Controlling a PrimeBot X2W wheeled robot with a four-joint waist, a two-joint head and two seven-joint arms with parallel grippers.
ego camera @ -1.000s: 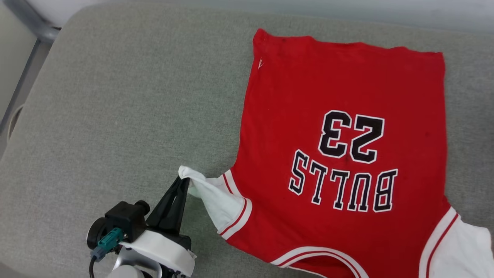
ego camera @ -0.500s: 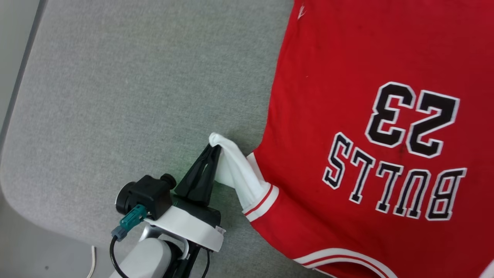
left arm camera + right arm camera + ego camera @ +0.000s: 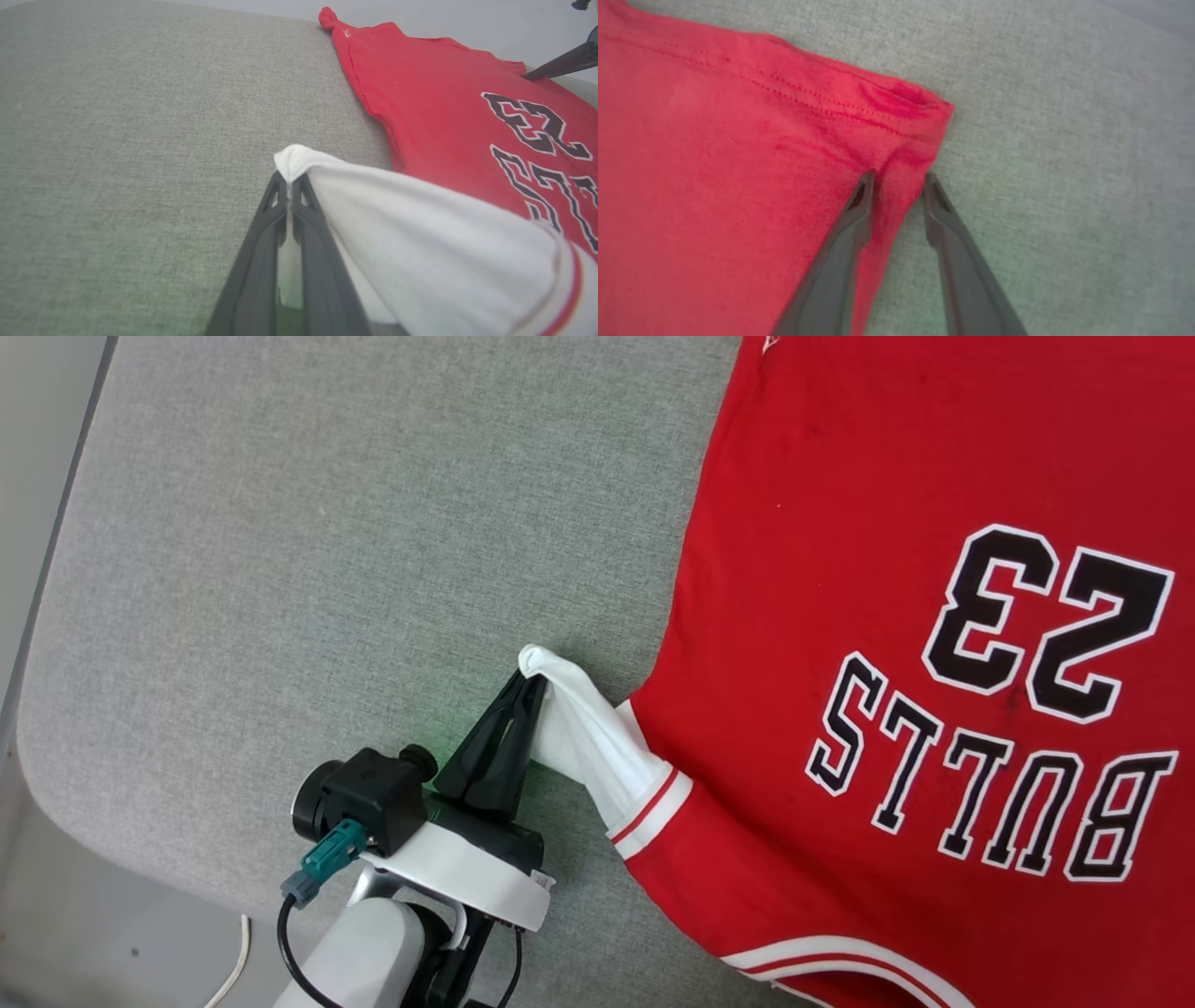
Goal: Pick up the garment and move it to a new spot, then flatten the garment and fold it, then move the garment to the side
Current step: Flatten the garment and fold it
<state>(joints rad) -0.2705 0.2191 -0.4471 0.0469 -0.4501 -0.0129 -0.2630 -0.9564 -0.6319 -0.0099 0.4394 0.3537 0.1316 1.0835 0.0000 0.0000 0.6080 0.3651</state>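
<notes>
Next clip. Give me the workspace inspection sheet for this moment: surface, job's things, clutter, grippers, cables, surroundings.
Surface: grey fabric pad, rounded corner.
Job's things: red BULLS T-shirt spread flat, print up; its white sleeve lifted off the pad.
Clutter: nothing seen.
Grippers: left gripper shut on the sleeve tip; right gripper with jaws apart, astride a red hem corner.
Cables: black cable at the left wrist; white cable on the floor.
Surroundings: pale floor beyond the pad's edge.

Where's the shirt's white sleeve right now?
In the head view, lower centre, the white sleeve is pinched by the left gripper, beside the garment's red body.
</notes>
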